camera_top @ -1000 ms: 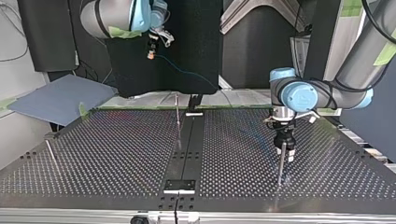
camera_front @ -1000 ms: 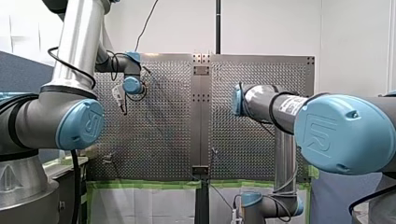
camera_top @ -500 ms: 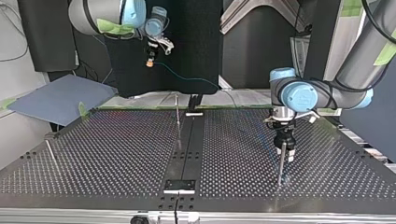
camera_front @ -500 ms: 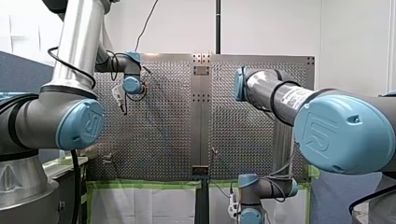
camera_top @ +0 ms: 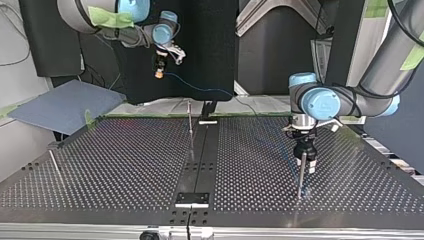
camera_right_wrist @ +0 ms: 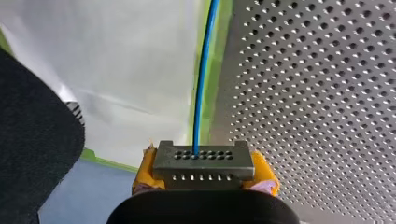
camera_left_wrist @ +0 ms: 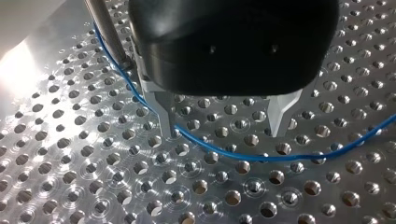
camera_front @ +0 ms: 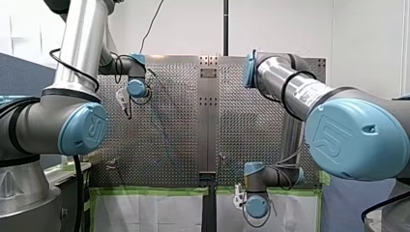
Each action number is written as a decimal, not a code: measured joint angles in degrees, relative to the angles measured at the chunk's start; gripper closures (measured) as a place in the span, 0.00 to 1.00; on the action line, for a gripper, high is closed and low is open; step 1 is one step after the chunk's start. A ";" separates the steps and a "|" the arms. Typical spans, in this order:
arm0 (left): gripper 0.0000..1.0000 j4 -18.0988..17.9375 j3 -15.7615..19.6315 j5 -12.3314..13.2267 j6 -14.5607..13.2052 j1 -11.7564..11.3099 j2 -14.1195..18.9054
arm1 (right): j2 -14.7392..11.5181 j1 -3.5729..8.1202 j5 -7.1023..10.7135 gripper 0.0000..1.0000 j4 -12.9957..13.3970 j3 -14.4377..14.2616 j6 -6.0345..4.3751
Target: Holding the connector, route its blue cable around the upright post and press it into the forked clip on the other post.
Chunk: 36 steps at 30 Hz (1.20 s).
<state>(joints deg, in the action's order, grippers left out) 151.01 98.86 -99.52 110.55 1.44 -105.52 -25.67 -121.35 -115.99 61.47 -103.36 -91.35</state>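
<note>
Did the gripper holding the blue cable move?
Yes. In the front view my right gripper has risen higher.

My left gripper (camera_left_wrist: pixel 222 132) spread wide, blue cable (camera_left_wrist: pixel 252 157) curving beneath, post (camera_left_wrist: pixel 105 28) alongside

Right wrist view: connector (camera_right_wrist: pixel 203 161) covers most of the yellow pads (camera_right_wrist: pixel 145 171); blue cable (camera_right_wrist: pixel 201 93) leaves past the frame edge, far end unseen. Left wrist view: black housing of my left gripper (camera_left_wrist: pixel 223 133) hides its finger roots; post (camera_left_wrist: pixel 103 32) cut off at the edge. Top view: post tip lost behind that gripper; forked clip too small to tell on any post
</note>
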 joint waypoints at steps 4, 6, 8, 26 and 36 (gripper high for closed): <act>0.01 0.00 0.00 0.01 0.01 -0.01 0.00 | -1.85 0.31 0.28 0.73 0.57 -1.78 -0.20; 0.01 0.02 0.00 0.04 0.01 -0.01 -0.02 | -2.63 0.56 0.39 0.73 0.64 -2.55 -0.19; 0.01 0.06 0.00 0.06 0.01 0.02 -0.02 | -3.61 0.93 0.41 0.73 0.54 -3.52 -0.19; 0.01 0.26 0.00 0.02 0.01 0.09 0.00 | -12.96 4.44 3.47 0.71 1.56 -6.19 2.61; 0.01 0.48 0.00 -0.54 -0.07 0.08 0.01 | -17.96 5.05 8.32 0.71 1.71 -6.28 4.71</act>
<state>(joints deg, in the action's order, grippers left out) 151.49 98.86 -100.06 110.48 1.52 -105.51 -43.63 -116.30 -107.68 63.17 -109.65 -86.64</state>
